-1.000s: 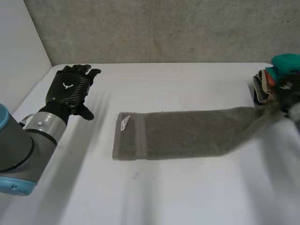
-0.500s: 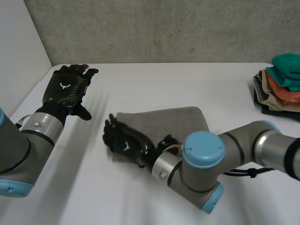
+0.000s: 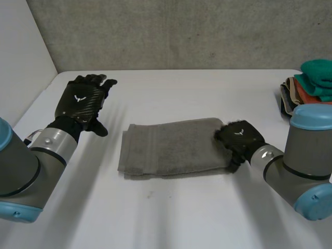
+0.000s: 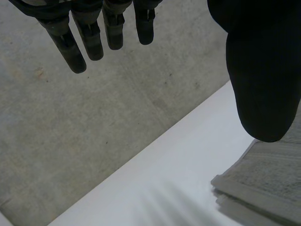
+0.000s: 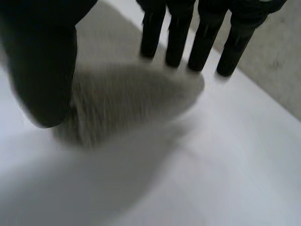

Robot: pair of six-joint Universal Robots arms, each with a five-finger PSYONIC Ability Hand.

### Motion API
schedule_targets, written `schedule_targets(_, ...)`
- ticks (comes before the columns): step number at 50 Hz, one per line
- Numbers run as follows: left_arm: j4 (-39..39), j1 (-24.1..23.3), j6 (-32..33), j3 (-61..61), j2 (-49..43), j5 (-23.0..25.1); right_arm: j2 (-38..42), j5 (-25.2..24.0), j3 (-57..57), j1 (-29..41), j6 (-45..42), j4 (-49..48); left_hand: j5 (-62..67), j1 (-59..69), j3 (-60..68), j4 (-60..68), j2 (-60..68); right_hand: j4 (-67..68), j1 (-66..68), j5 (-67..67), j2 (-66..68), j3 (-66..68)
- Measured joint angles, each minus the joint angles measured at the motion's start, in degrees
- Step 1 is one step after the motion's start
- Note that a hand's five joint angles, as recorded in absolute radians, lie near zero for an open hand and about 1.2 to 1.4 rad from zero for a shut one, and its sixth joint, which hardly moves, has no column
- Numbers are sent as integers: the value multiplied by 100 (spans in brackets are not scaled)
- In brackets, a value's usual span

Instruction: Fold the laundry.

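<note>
The right hand (image 3: pixel 239 139) sits at the grey towel (image 3: pixel 171 148)'s doubled end, fingers (image 5: pixel 178 33) straight and apart, gripping nothing. Folded once on the surface (image 3: pixel 181 218), the towel likely needs another fold. Farther off, the left hand (image 3: pixel 83 101) hovers beside it, fingers (image 4: pixel 89 40) spread.

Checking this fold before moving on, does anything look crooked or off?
Slightly: at the end of the grey towel nearest the left hand, the layers are offset, the lower edge peeking out. Nothing else stands out.

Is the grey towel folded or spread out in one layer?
Folded. In the left wrist view, the towel shows two edges stacked one on the other at its end beside the left hand.
</note>
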Motion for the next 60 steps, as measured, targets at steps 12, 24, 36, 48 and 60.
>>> schedule_targets(12,-24,-351,4,266,333,-20,-62,514,6,-107,-328,-1098,0,0,0,0,0,3757,2958,3476,3647,3692)
schedule_targets(24,-185,-281,-492,791,533,-73,-27,-389,-696,1757,-746,-1720,0,0,0,0,0,3762,2958,3622,3647,3709)
schedule_targets(36,-636,-93,-1292,910,329,-70,975,-584,-1433,2365,-554,-459,0,0,0,0,0,-842,-1278,-1003,-1088,-954)
schedule_targets(48,-1112,-808,-1304,1660,-563,-313,-72,-42,-1345,1485,1484,-130,-1,22,0,11,0,-1881,-1812,-1894,-1859,-1922)
schedule_targets(60,-2888,-1916,-1316,2922,-2297,-1848,1114,-120,-2671,1169,1891,1333,0,0,0,0,0,-1881,-1812,-1894,-1859,-1922)
